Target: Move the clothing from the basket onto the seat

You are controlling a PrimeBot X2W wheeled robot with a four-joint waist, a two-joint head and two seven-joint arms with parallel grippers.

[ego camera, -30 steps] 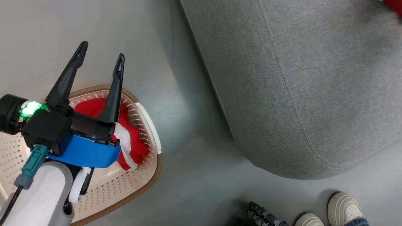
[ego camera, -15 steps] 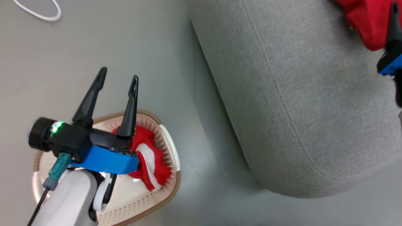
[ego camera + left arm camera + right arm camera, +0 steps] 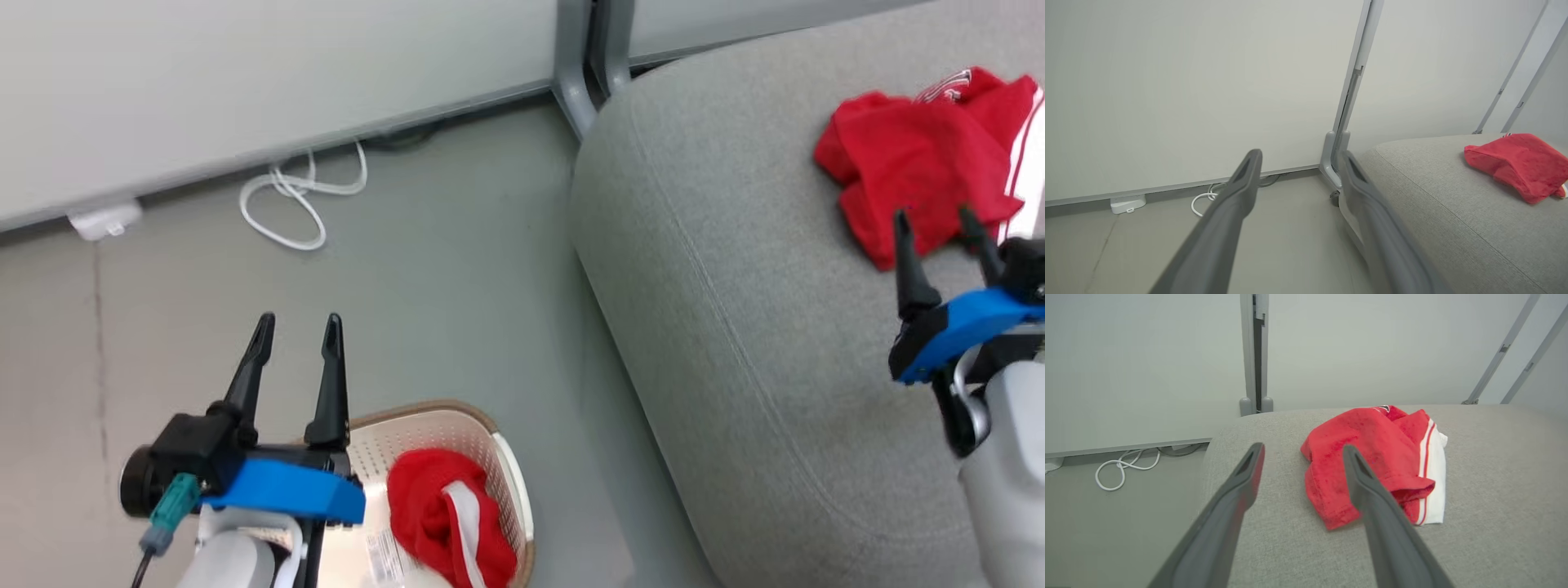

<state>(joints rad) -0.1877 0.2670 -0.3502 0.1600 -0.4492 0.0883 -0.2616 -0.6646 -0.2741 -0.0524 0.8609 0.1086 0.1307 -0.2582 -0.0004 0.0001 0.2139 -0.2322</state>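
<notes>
floor (image 3: 449,269): grey and smooth, running up to a pale wall (image 3: 245,82).
seat (image 3: 735,286): light grey upholstery with a rounded edge and a stitched seam running along it.
basket (image 3: 416,433): cream, perforated, with a brown rim. It stands on the floor to the left of the seat, with a strip of floor between them.
garment on the seat (image 3: 914,155): a crumpled red heap with a white stripe and white trim along its right side. It rests on top of the cushion, toward the far right in the head view.
garment in the basket (image 3: 437,510): a bunched red piece with a white band, lying against the right wall inside.
left gripper (image 3: 299,322): its two dark fingers stand well apart with nothing between them. It hangs at the basket's left side, with its fingers aimed toward the wall.
right gripper (image 3: 934,219): its fingers are spread and hold nothing. It sits over the seat with its tips at the near edge of the garment there. Whether a tip brushes the cloth is hard to tell from these angles.
cable (image 3: 294,204): a white loop lying on the floor at the foot of the wall, well apart from the basket.
</notes>
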